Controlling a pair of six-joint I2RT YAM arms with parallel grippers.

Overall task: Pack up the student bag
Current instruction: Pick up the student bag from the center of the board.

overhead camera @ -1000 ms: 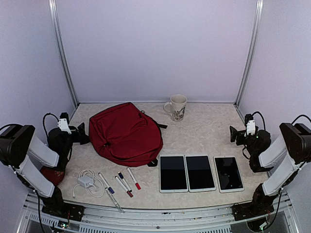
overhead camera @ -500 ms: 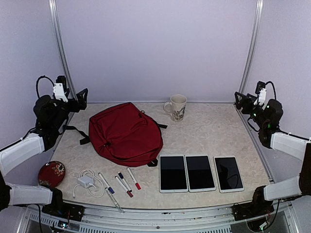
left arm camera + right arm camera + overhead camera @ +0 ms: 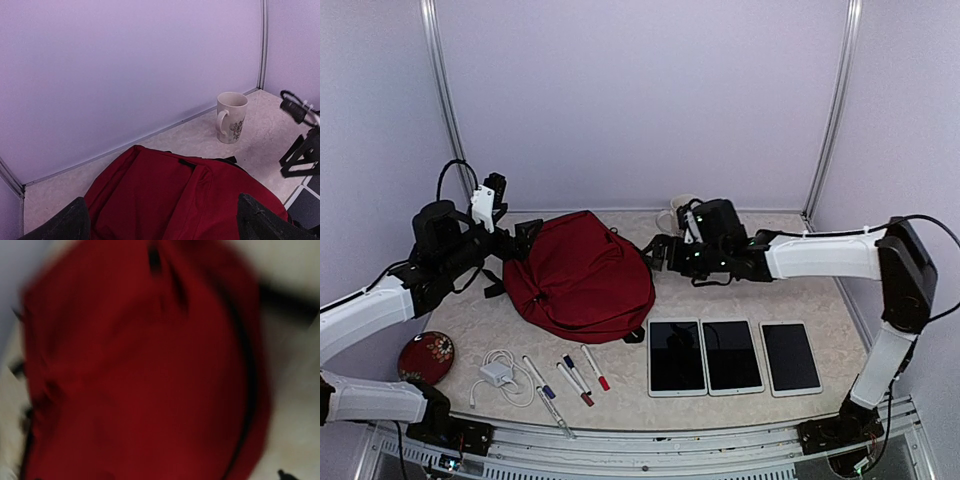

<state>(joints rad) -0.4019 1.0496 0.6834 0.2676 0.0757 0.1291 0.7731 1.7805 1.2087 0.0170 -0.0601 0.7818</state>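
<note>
The student bag point(image 3: 580, 275) is a large dark-red backpack lying flat and closed at the table's left centre. It fills the lower left wrist view point(image 3: 170, 190) and the blurred right wrist view point(image 3: 140, 375). My left gripper point(image 3: 525, 240) hovers high above the bag's left side, open and empty, with its fingertips point(image 3: 75, 220) wide apart. My right gripper point(image 3: 660, 252) is at the bag's right edge. It also shows in the left wrist view point(image 3: 299, 159), where its jaws look apart and empty. Its fingers do not show in its own view.
A white patterned mug point(image 3: 231, 117) stands behind the bag, mostly hidden by my right arm in the top view. Three tablets point(image 3: 732, 356) lie in a row front right. Several pens point(image 3: 570, 378), a white charger with cable point(image 3: 497, 373) and a red round pouch point(image 3: 425, 356) lie front left.
Both arms have swung in from the side walls to the bag: the left gripper high above its left side, the right gripper across the table to its right edge. The bag has not moved.
</note>
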